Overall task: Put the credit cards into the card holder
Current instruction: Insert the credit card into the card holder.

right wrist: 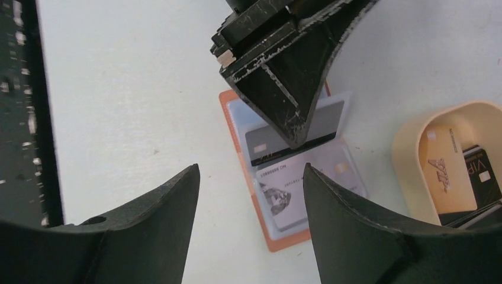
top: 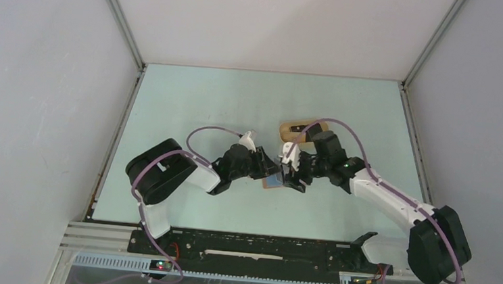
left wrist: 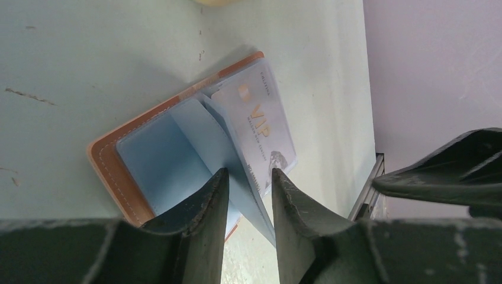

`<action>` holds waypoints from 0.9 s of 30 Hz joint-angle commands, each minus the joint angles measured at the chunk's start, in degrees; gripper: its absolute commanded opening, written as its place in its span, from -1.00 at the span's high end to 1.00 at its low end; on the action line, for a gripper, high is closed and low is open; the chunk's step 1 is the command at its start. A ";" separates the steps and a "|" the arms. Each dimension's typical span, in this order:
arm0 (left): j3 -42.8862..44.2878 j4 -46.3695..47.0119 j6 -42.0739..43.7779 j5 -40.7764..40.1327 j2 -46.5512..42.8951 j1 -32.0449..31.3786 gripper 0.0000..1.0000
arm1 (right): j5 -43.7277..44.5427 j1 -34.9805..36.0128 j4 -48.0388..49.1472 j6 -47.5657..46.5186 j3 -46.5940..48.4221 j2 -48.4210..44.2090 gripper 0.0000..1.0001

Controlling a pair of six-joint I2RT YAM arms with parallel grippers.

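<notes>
The card holder [top: 271, 182] lies open on the table, reddish-brown edged with bluish-grey pockets [left wrist: 155, 155]. A grey VIP card [left wrist: 260, 121] sits in one pocket. In the right wrist view the card holder [right wrist: 290, 239] holds a grey card with a black stripe [right wrist: 328, 118] and a pale card with a diamond picture [right wrist: 290, 198]. My left gripper [left wrist: 247, 177] is narrowly open, tips down on the holder, with a pocket leaf standing between its fingers. My right gripper [right wrist: 251, 171] is wide open and empty just above the holder's near end. An orange-yellow card [right wrist: 444, 174] and a black card [right wrist: 482, 171] lie in the tray.
The beige oval tray [top: 318, 125] stands just behind the right gripper, its wall close beside the holder in the right wrist view [right wrist: 408, 142]. Both grippers [top: 283, 173] meet over the holder at the table's middle. White walls enclose the table.
</notes>
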 commanded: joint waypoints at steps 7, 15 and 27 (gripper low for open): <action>1.87 4.48 0.79 1.48 0.36 0.86 0.25 | 21.52 9.58 9.47 1.08 0.83 8.40 -0.45; 1.90 5.37 0.45 1.94 0.83 1.19 0.25 | 25.46 10.68 10.55 4.17 1.54 10.93 -0.45; 2.38 5.38 0.36 2.12 1.26 1.31 0.24 | 25.24 11.42 9.93 7.98 2.73 11.98 -0.48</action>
